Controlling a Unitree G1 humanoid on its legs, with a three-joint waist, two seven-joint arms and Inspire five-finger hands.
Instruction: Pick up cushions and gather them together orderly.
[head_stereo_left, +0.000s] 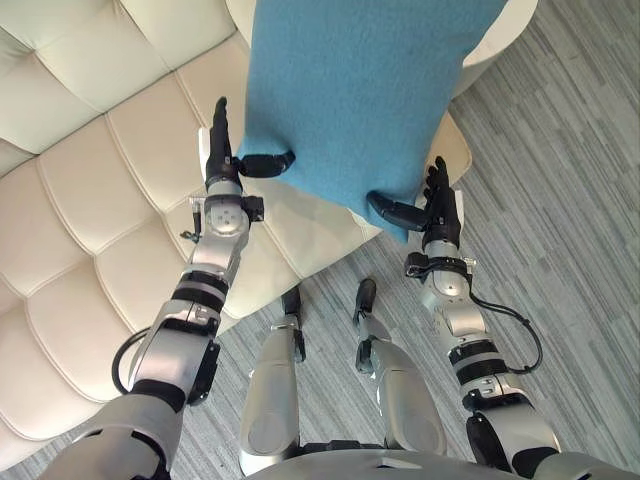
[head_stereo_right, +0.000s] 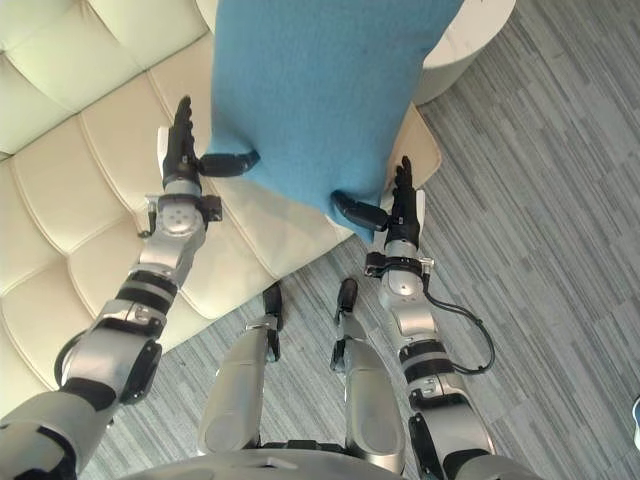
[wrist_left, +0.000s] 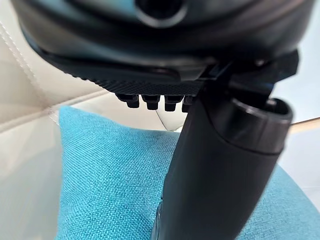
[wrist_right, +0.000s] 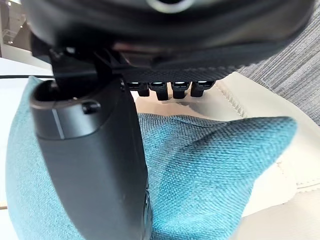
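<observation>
A large blue cushion (head_stereo_left: 350, 90) hangs in front of me over the edge of the cream sofa (head_stereo_left: 90, 200), held between both hands. My left hand (head_stereo_left: 222, 165) grips its left edge, the thumb (wrist_left: 225, 165) pressed across the blue cloth (wrist_left: 110, 180) and the fingers straight up behind the edge. At the lower right corner my right hand (head_stereo_left: 438, 205) pinches the cushion (wrist_right: 200, 175) the same way, thumb (wrist_right: 95, 160) on the front. The cushion's top runs out of the picture.
The tufted cream sofa seat fills the left side, with its front edge near the cushion's lower corner. Grey striped carpet (head_stereo_left: 560, 150) lies to the right. A white rounded object (head_stereo_left: 500, 35) sits behind the cushion at the upper right.
</observation>
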